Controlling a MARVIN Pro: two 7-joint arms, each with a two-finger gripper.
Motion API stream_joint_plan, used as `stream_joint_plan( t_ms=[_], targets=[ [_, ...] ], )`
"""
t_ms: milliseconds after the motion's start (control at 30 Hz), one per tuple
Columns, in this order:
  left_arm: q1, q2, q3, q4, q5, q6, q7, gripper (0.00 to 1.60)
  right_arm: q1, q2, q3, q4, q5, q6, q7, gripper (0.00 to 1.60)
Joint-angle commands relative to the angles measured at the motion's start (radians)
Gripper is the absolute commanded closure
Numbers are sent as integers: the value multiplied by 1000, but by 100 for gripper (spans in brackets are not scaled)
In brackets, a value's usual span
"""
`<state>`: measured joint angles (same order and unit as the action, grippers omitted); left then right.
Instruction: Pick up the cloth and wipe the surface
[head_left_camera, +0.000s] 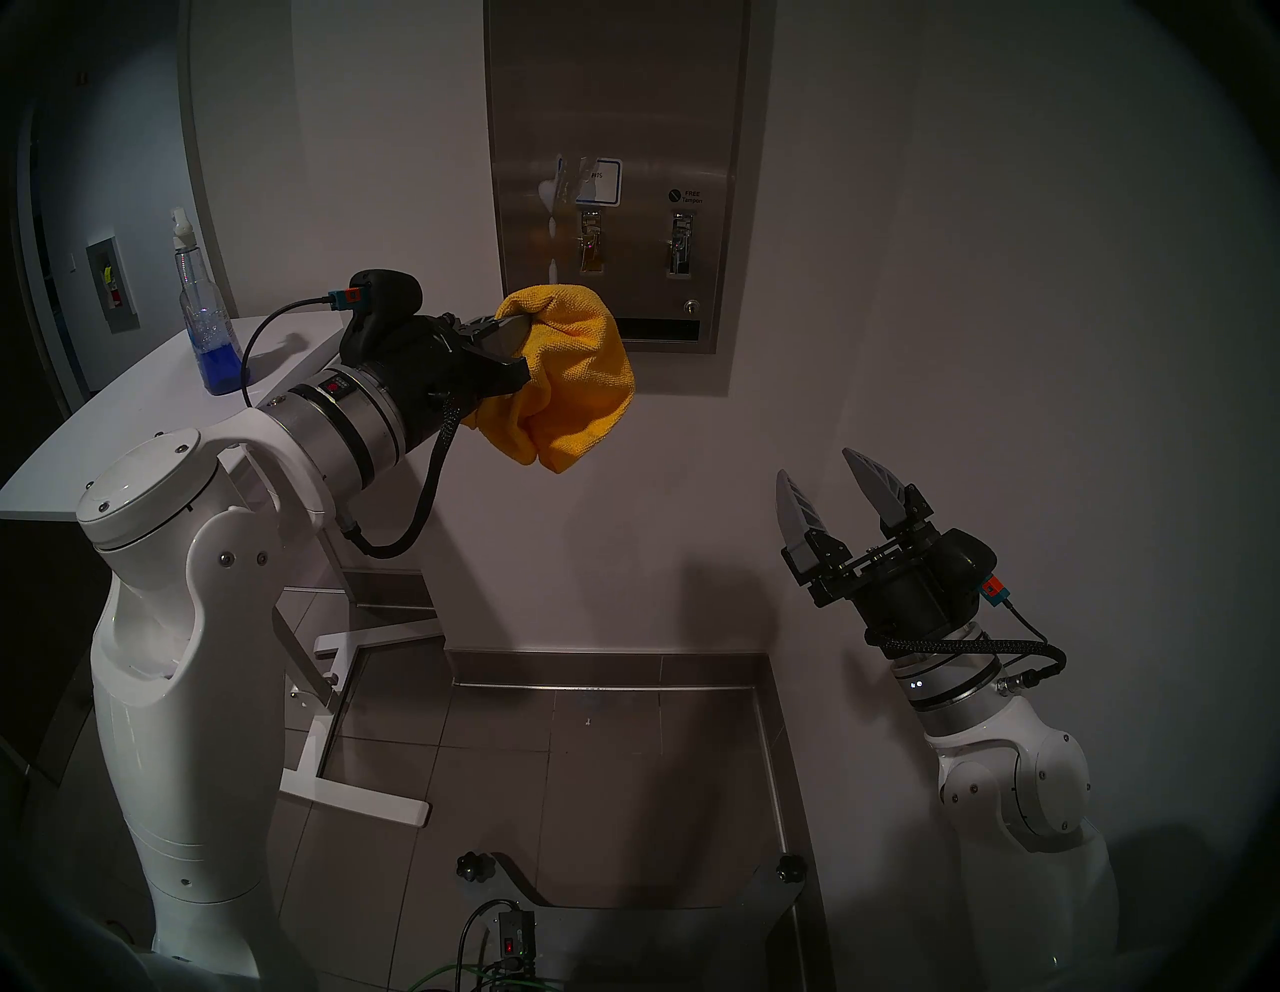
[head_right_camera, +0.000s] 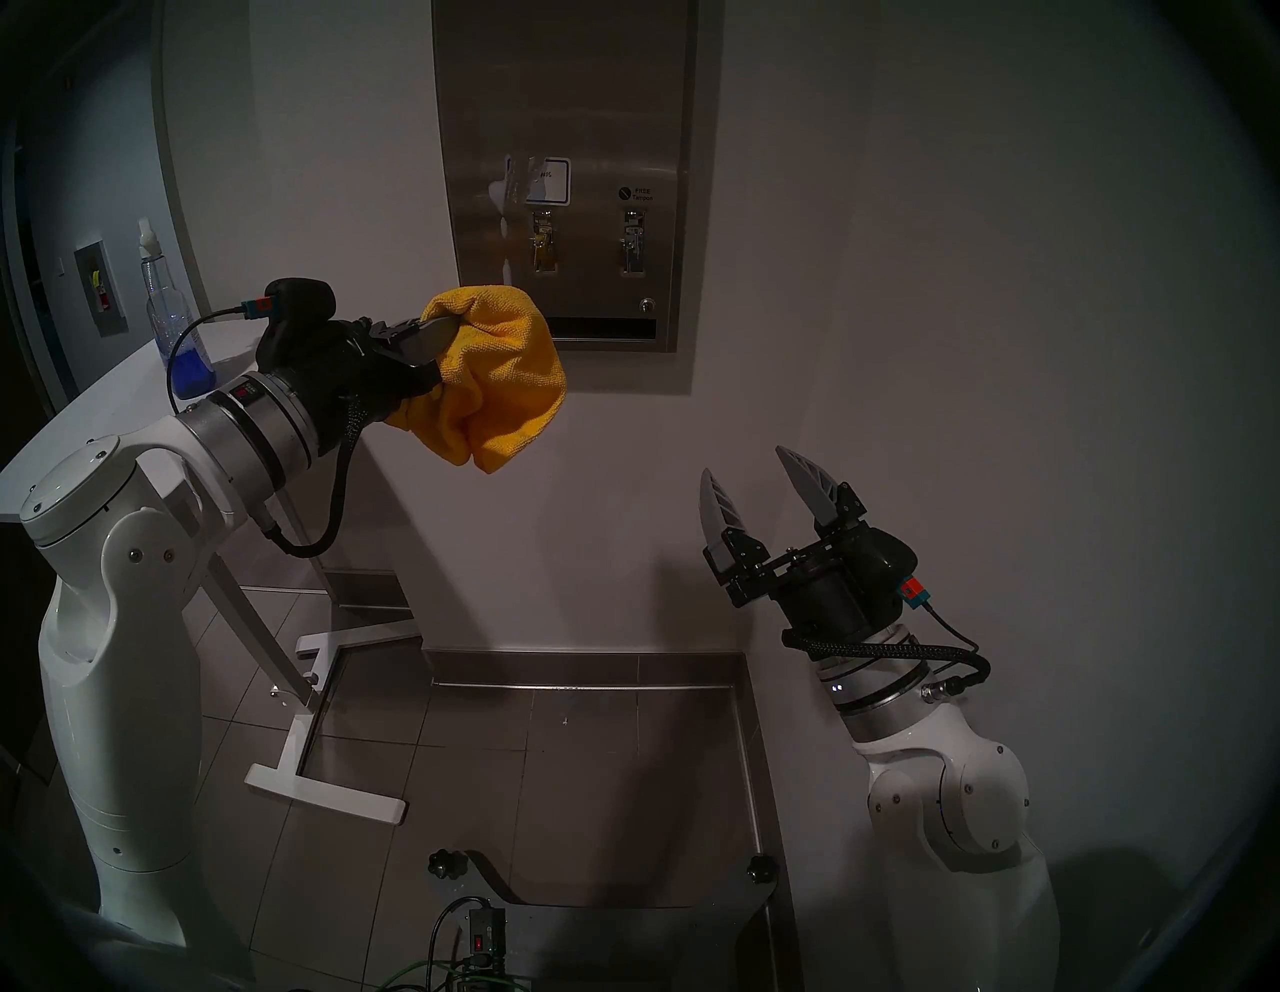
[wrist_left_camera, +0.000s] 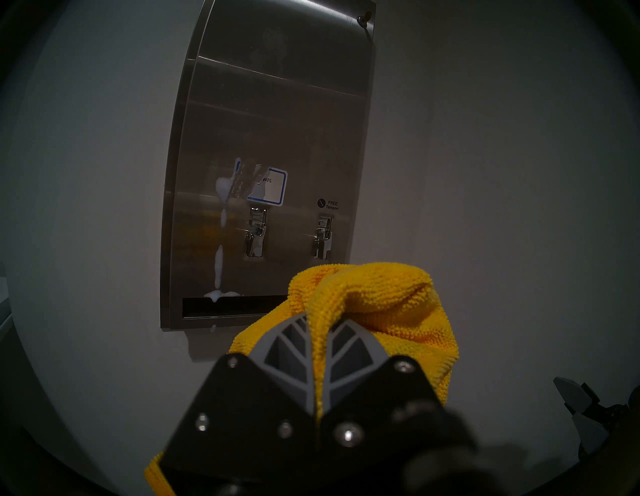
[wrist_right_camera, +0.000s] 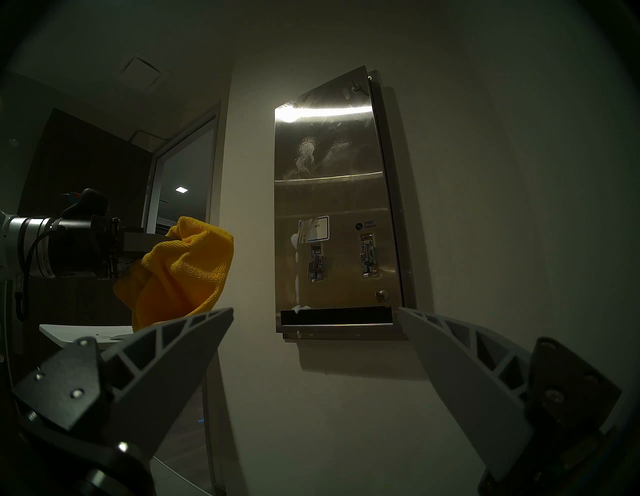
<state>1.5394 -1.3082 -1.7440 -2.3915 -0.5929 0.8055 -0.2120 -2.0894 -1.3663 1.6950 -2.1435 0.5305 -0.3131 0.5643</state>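
The left tool (head_left_camera: 521, 350) is pressed together on the cloth (head_left_camera: 568, 377), a fold of which is pinched between the grey fingers (wrist_left_camera: 349, 350) in the left wrist view. The tool is held level and pointed toward the wall, so the cloth is bunched ahead of the fingertips with its loose end hanging down below them; its longer axis runs roughly top to bottom. The cloth is held in the air in front of the lower left part of the stainless-steel panel (head_left_camera: 651, 104), with a clear gap to it seen in the right wrist view. The cloth is mustard yellow, nubby and creased into thick folds. White foam streaks (wrist_left_camera: 219, 256) are seen running down the panel's left side from the blue-edged label (wrist_left_camera: 272, 188) to the dark slot (wrist_left_camera: 228, 304) along the bottom edge. Bare wall lies right of and below the panel. The right tool (head_left_camera: 834, 478) is spread wide and empty, low on the right, well apart from the cloth. A spray bottle (head_left_camera: 202, 312) with blue liquid is stood on the white counter (head_left_camera: 104, 429) at the left.
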Motion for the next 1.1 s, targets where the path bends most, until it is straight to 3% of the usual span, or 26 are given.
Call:
stream_joint_plan(
  t_ms=[0,267,800,1067],
  targets=[
    [-14,1,-6,-27,24,-51,9,160,9,-1,-1,-35,1,-1,-1,0],
    [-12,-1,-3,-28,31,-59,10,160,12,-2,-3,-36,-6,-1,-4,0],
    [-13,-9,-4,-27,46,-55,-1,160,199,12,-98,-7,-62,87,-36,0],
    [-13,-11,-5,-27,48,-54,-5,160,241,15,-158,-26,-105,129,-45,0]
  ],
)
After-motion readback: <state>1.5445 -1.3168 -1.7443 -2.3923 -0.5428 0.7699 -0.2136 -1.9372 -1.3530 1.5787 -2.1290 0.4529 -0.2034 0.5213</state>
